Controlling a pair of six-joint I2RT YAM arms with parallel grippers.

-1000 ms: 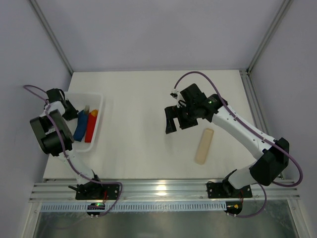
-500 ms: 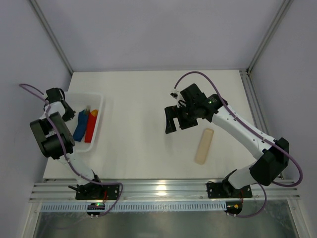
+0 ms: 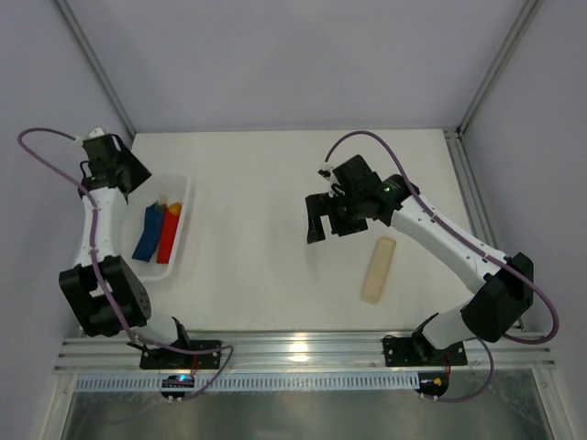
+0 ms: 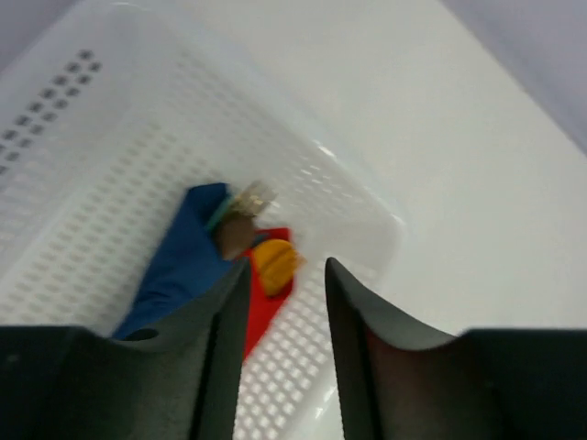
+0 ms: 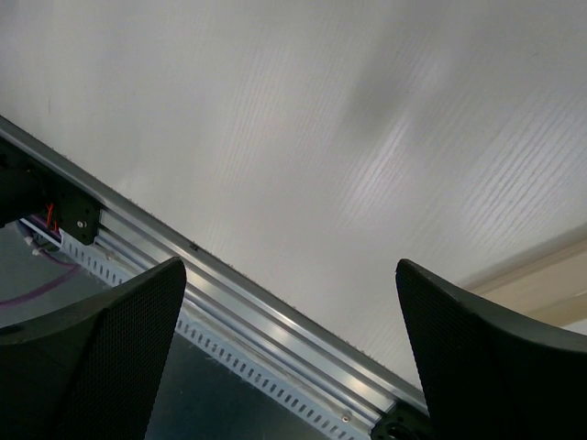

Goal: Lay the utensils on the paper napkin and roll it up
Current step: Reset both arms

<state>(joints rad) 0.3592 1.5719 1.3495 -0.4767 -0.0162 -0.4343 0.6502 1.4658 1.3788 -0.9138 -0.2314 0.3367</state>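
Down in the white basket (image 3: 186, 215) at the far left: the paper napkin (image 3: 147, 234), rolled into a narrow blue tube, with the utensils (image 4: 240, 215) poking out of its far end, right beside a red rolled napkin. Up above the basket's back corner, the left gripper (image 4: 285, 270), parted to a narrow gap with nothing in it. Over the middle of the table (image 3: 257, 183), the right gripper (image 3: 327, 227), spread wide and empty, with a pale beige bar (image 3: 378, 269) lying near it on the near side. Reads as the tail end of the job: rolled, bundled, set down in the basket, no flat sheet anywhere in sight. Hard to judge the tightness of the roll from here. Next, probably just clearing away: drawing the left arm up and back without clipping the basket rim or nudging the roll, and parking the right arm without brushing the bar.
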